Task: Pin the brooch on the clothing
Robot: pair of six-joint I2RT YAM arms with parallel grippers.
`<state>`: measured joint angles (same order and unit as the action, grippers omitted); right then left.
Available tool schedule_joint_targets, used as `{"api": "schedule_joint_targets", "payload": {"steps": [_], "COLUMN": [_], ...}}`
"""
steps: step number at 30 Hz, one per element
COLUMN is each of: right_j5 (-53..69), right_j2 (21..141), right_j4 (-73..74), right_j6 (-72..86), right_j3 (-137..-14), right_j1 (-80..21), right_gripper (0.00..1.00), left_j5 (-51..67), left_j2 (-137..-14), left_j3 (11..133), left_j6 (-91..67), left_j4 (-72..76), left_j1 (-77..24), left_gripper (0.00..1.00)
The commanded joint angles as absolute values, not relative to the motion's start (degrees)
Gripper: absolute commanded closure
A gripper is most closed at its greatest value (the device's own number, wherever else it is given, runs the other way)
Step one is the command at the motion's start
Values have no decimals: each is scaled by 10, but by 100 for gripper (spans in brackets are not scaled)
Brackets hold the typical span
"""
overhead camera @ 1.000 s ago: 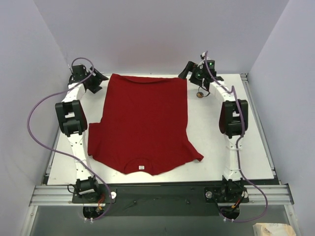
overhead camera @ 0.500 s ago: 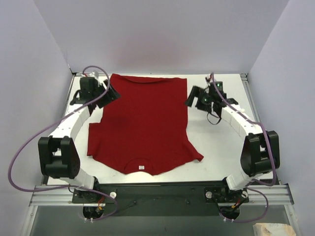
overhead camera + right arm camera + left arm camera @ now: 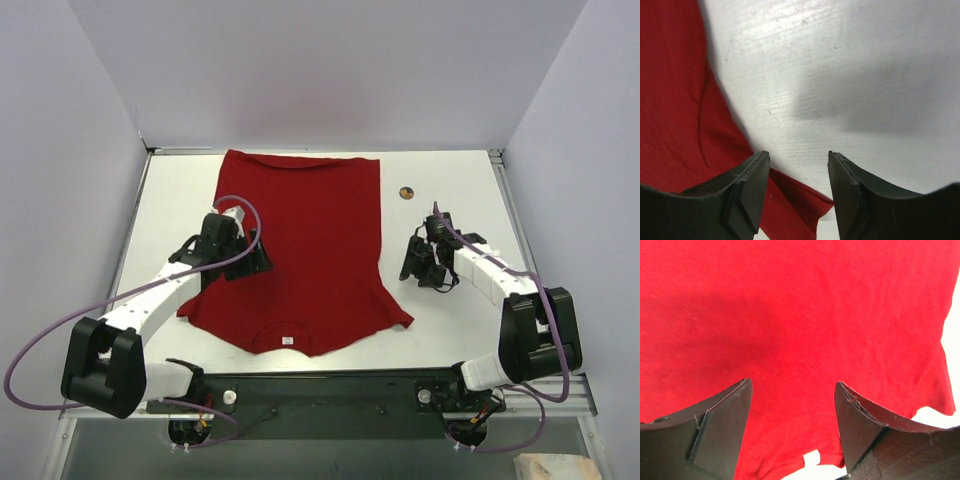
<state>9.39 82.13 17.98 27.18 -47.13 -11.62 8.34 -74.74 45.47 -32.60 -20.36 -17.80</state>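
The clothing [image 3: 300, 240], a deep-red T-shirt, lies flat on the white table [image 3: 450, 330], with its collar and a small white label [image 3: 287, 340] toward the near edge. The brooch [image 3: 406, 192], a tiny round golden badge, lies on bare table just right of the shirt's far right corner. My left gripper [image 3: 260, 263] hangs open over the shirt's left side; its wrist view shows red fabric [image 3: 790, 305] between the spread fingers [image 3: 725, 415]. My right gripper [image 3: 410, 263] is open beside the shirt's right sleeve, well nearer than the brooch, and the sleeve tip [image 3: 800, 200] shows between its fingers.
Pale walls close in the table on the left, back and right. A metal rail [image 3: 330, 395] with both arm bases runs along the near edge. Bare white table [image 3: 840, 60] lies to the right of the shirt.
Both arms have drawn back from the far corners toward the near side. The left now hangs over the shirt; the right sits by the sleeve with narrower jaws. The brooch stayed put.
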Motion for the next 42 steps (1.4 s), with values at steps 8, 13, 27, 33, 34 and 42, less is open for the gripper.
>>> {"api": "schedule_joint_targets", "payload": {"steps": [8, 13, 27, 33, 34, 42], "right_j5": [90, 96, 25, 3, 2, -33], "right_j2": [846, 828, 897, 936, 935, 884], "right_j4": [226, 239, 294, 301, 301, 302], "right_j6": [304, 301, 312, 337, 342, 336], "right_j3": [-435, -442, -457, -460, -461, -479], "right_j1": [-199, -223, -301, -306, -303, -194], "right_gripper": [55, 50, 61, 100, 100, 100], "left_j5": [69, 57, 47, 45, 45, 34], "left_j2": [-713, -711, -737, -739, -739, -749], "left_j3": [410, 403, 392, 402, 401, 402], "left_j6": [-335, -334, -333, -332, -331, -331], "left_j4": [-199, -198, -190, -198, -198, -212], "left_j1": [-220, -223, -236, -237, -237, -237], "left_gripper": [25, 25, 25, 25, 25, 25]}}
